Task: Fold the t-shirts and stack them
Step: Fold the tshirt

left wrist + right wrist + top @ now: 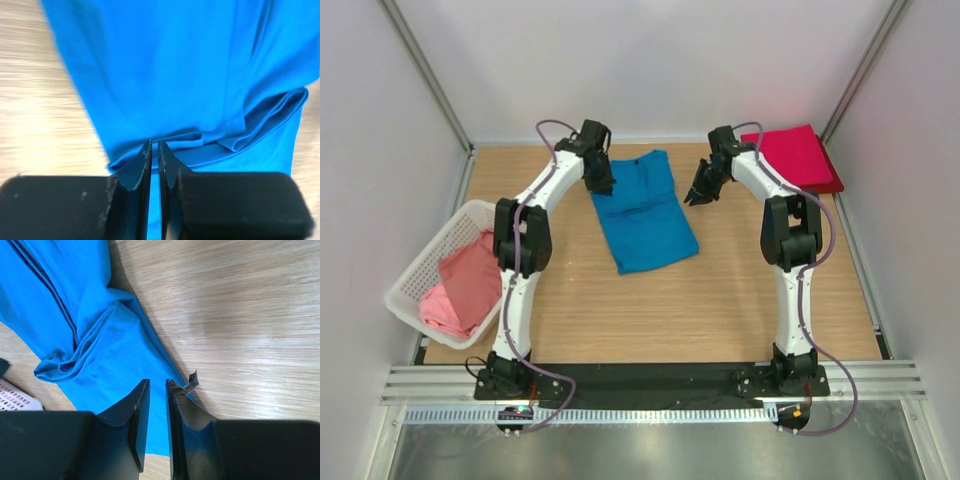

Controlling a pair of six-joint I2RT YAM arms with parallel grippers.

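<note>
The wooden table (720, 310) fills the middle of the top view. The blue t-shirt (645, 220) lies at its centre, spread flat with its long way running from 11 o'clock to 5 o'clock. One side is folded over, and the fold bunches into soft ridges. The shirt's corner at 11 o'clock is hidden under the left claw.

The white basket (425, 262) sits at 8 o'clock, tipping off the table's edge. Pink t-shirts (470, 285) are heaped inside it in a crumpled pile. The left arm (520, 240) covers part of them, so I cannot tell how many there are.

The red t-shirt (795, 155) lies folded in a neat block at 1 o'clock, well apart from the blue one. The right arm (785, 225) hides its near corner.

The left claw (601, 185) is at the blue shirt's 11 o'clock edge. Its wrist camera shows the fingers pressed almost together, just above the folded edge and holding nothing.

The right claw (701, 195) is just beside the blue shirt at 2 o'clock. Its fingers are a little apart with a thin gap, and they pinch nothing. A small torn scrap sticks out from one fingertip (175, 390).
</note>
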